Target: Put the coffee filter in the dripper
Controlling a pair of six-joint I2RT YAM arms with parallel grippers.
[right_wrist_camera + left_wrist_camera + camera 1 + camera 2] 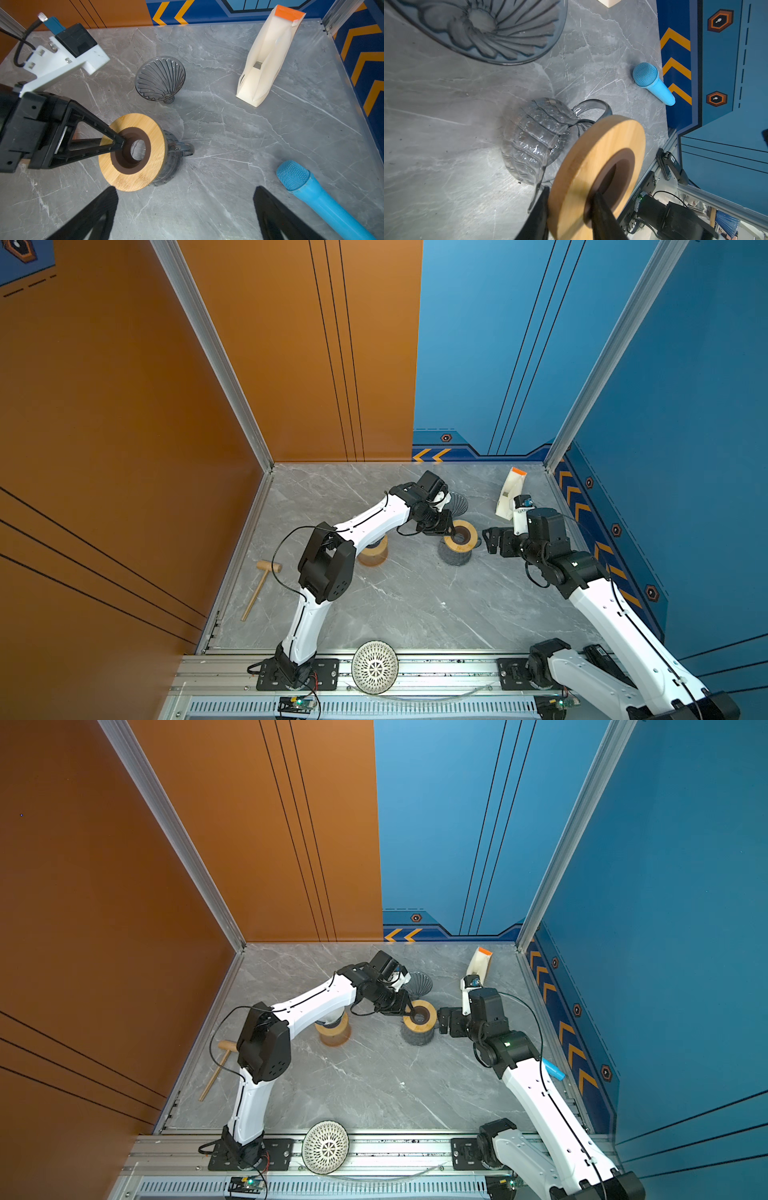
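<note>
The wooden ring (pixel 128 180), judged stiff and light, is clamped across its band by the left gripper (pixel 116 144) over the fragile glass jug (pixel 533 141); the right gripper (pixel 185 191) is spread apart.

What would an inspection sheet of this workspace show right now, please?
Surface: grey marble table, no spills seen.
Job's things: glass dripper standing, empty; white pack with orange top near the back right corner, possibly the filters; no loose filter seen.
Clutter: blue microphone, wooden mallet, amber cylinder, white lattice bowl on the front rail.
Grippers: left gripper shut on the wooden ring over the glass carafe; right gripper open, empty.
Cables: black cable loops off the left arm.
Surroundings: orange wall, blue wall.
</note>
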